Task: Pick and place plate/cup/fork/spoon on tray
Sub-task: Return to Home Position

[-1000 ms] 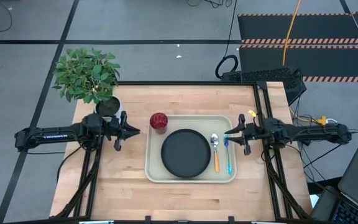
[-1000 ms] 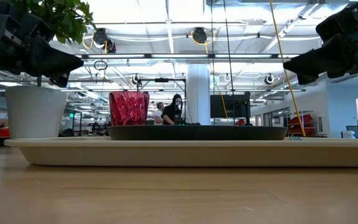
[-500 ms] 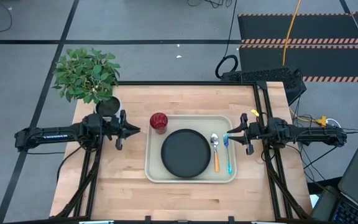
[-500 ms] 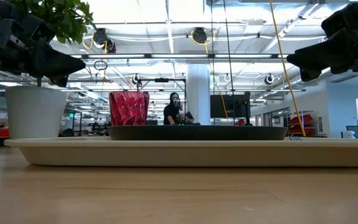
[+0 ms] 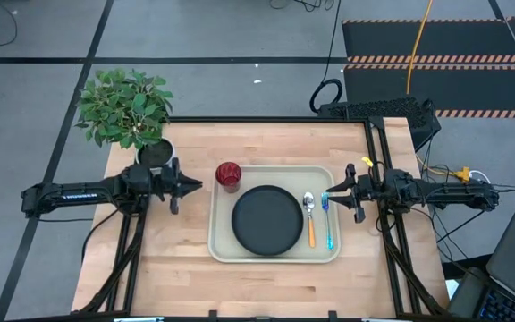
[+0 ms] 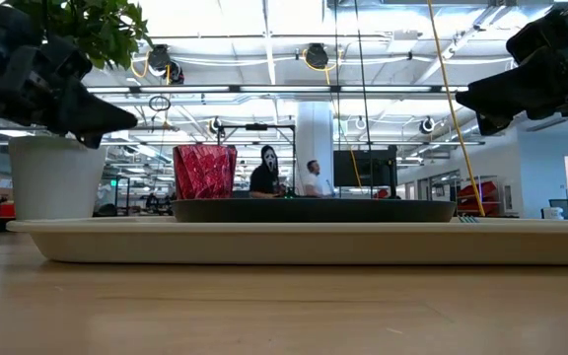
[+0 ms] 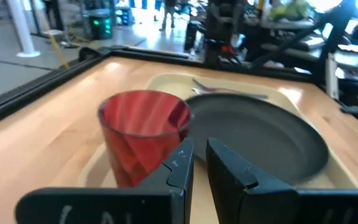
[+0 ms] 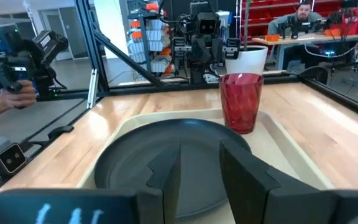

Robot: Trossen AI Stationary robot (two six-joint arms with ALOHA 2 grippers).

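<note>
Both arms pulled back; your left end effector (image 5: 192, 186) and right end effector (image 5: 327, 194) hold nothing, fingers slightly apart; plate (image 5: 267, 220), cup (image 5: 228, 175), fork (image 5: 327, 224), spoon (image 5: 309, 215) all sit on the tray (image 5: 275, 257)

My two arms: matte black, slim jointed tubes on black frame legs. Left gripper (image 5: 191, 187) and right gripper (image 5: 327, 196) have blunt dark wedge fingers (image 7: 182, 167). Yellow tag near right wrist.
</note>
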